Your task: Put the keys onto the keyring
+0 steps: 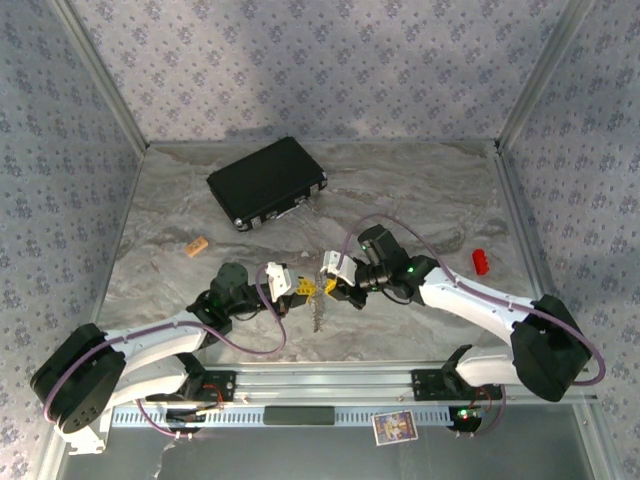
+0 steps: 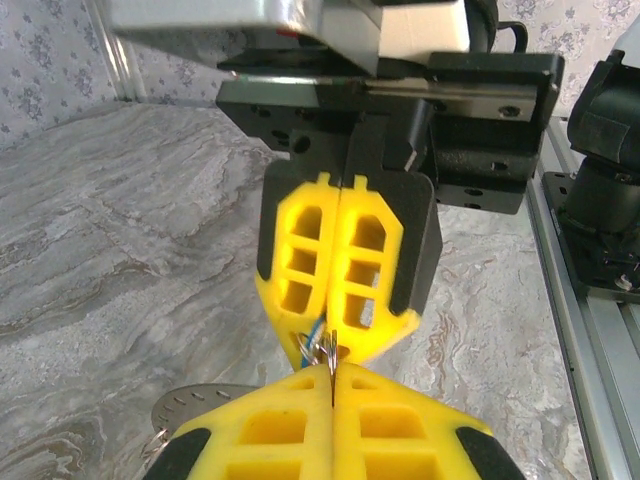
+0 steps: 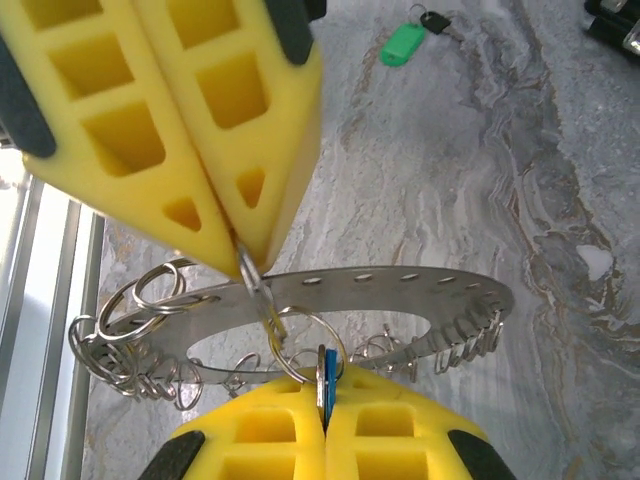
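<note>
threading wants patience: right jaws, clamped on the blue key [image 3: 328, 374], should ease its loop along the split ring [image 3: 262, 295] pinched in the closed left jaws, keeping the keyring [image 3: 400, 290] level between them; green key [image 3: 403, 43] lies on the desk [image 3: 520, 170].

Both arms bend inward; the left gripper [image 1: 303, 290] and right gripper [image 1: 328, 289] meet tip to tip, jaws pressed together

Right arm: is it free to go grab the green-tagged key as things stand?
Probably not yet. The right claw is shut on the blue key at the keyring; the green key lies on open table, unobstructed.
</note>
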Available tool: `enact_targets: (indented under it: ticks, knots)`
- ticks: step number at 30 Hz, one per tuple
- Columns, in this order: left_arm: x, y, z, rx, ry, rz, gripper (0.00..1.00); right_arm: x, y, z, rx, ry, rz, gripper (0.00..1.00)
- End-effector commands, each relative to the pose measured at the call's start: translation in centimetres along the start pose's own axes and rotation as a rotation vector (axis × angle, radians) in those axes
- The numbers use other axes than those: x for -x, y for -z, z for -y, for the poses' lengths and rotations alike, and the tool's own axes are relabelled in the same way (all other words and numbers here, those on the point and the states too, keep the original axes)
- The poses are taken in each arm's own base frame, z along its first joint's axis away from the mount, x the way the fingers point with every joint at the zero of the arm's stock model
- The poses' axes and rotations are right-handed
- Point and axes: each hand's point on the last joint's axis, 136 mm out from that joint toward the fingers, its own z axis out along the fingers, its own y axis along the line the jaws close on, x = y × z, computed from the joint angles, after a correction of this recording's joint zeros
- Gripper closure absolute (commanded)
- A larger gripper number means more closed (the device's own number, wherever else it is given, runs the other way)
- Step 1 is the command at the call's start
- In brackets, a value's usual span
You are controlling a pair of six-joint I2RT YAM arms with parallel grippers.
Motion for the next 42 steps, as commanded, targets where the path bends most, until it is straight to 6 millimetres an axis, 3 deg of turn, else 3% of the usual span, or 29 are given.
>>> enact_targets:
  ticks: [1,10,19,21,24,27,34,42]
  knots:
    - [1.3,-0.2,0.0,-0.015,-0.030,0.027,1.00,2.5,1.4,0.4,-0.020,0.013,0.080,1.00]
    - [1.3,-0.2,-0.1,-0.011,-0.031,0.021,1.00,2.1,0.9,0.1,0.002,0.010,0.051,1.00]
    - [0.8,-0.2,-0.3,-0.002,-0.031,-0.008,1.00,4.0,3.9,0.7,-0.111,0.072,0.053,1.00]
    - [1.0,-0.2,-0.4,0.002,-0.024,-0.002,0.90,4.7,4.4,0.5,-0.123,0.092,0.052,1.00]
    - [1.6,-0.1,-0.7,0.021,0.002,0.025,0.62,5.4,4.7,0.0,-0.134,0.125,0.039,1.00]
    - [3.0,0.6,-1.2,0.060,0.012,0.087,0.50,5.7,4.9,0.5,-0.173,0.135,0.020,1.00]
    - [5.1,4.3,-4.0,0.307,0.020,0.135,0.43,7.0,4.8,1.7,-0.226,0.151,0.002,1.00]
    - [4.6,13.7,-9.5,0.848,0.187,0.181,0.33,11.8,1.8,0.1,-0.134,0.208,0.067,1.00]
